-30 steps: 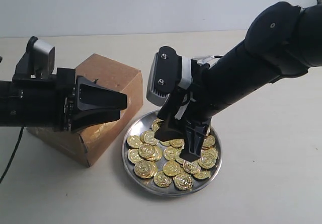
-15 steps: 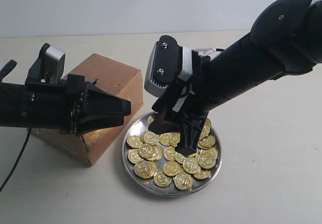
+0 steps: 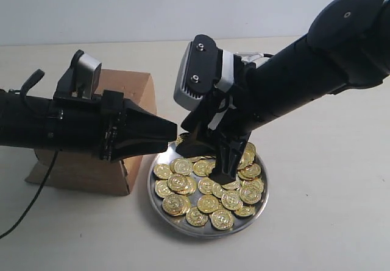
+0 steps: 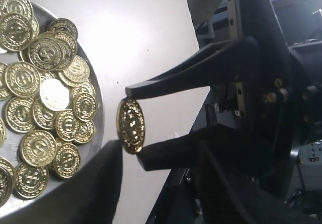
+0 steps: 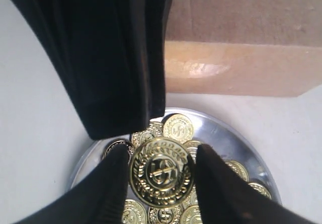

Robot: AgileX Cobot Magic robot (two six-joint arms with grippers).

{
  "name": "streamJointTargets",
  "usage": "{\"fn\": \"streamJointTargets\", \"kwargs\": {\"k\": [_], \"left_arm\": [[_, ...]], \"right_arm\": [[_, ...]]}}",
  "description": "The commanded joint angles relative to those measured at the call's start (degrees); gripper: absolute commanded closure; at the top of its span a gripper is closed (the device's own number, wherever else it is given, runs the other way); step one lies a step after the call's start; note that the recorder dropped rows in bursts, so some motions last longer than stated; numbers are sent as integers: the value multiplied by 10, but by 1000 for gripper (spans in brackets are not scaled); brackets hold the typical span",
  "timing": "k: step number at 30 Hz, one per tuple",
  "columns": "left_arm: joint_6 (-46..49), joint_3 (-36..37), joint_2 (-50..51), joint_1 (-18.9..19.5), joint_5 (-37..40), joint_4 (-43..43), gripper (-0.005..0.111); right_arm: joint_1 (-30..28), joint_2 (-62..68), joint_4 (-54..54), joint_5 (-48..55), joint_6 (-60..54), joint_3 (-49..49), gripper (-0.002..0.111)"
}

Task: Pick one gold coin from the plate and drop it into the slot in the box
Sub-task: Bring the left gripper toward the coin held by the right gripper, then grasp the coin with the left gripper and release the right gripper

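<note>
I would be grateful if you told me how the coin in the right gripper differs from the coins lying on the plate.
The gripped coin is tilted and pinched by its rim; the plate's coins lie flat and overlapping. The gripped coin is alone between the fingers of the right gripper; the plate's coins sit loose in a heap. The gripped coin is held clear of the plate; the others rest on it. All are round, gold and embossed.
</note>
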Motion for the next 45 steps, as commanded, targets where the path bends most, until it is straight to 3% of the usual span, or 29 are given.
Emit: {"fn": "streamJointTargets", "kwargs": {"k": [1,10,21,26,32,36,42,45], "left_arm": [[-1,0,5,10,-36,17,61],[-12,-13,-32,82,60,35,61],[-83,-4,-97,87,64,125,61],[-106,34,-97,87,49,107,61],[-80,81,-97,87,40,8,61],[-76,89,-97,73,12,-17,61],[-76,89,-95,1,-60,-18,61],[-76,89,-95,-11,-88,-18,61]], "right_arm": [[1,-6,7,2,-6,2,87],[1,-6,7,2,-6,2,87],[1,-6,7,2,-6,2,87],[1,-6,7,6,-6,2,87],[1,-6,7,20,-6,2,87],[1,-7,7,29,-6,2,87],[1,-7,13,60,-6,2,87],[1,-7,13,62,-6,2,87]]}}
